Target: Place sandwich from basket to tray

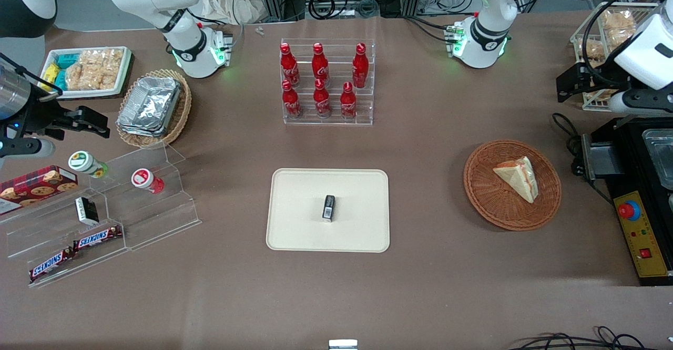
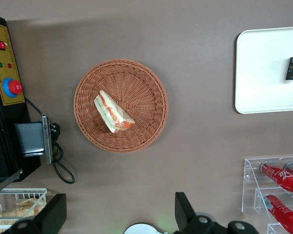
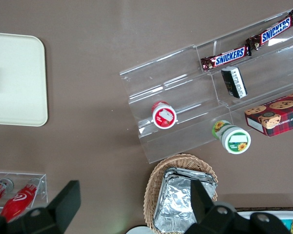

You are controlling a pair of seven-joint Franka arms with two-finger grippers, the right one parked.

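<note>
The sandwich (image 1: 518,178), a wrapped white wedge with pink, red and green filling at its edge, lies in the round reddish-brown wicker basket (image 1: 499,208). Both show in the left wrist view, the sandwich (image 2: 113,112) in the basket (image 2: 146,87). My left gripper (image 1: 563,84) is open and empty, high above the table, farther from the front camera than the basket and toward the working arm's end. Its fingers (image 2: 185,212) stand wide apart over bare table. The cream-beige tray (image 1: 299,224) lies mid-table and holds a small black box (image 1: 328,207); the tray (image 2: 263,73) also shows in the wrist view.
A black control box with a red button (image 1: 639,234) and a cable (image 1: 570,134) sit beside the basket at the working arm's end. A wire basket of snacks (image 1: 604,40) stands near the gripper. A clear rack of red bottles (image 1: 327,82) stands farther back than the tray.
</note>
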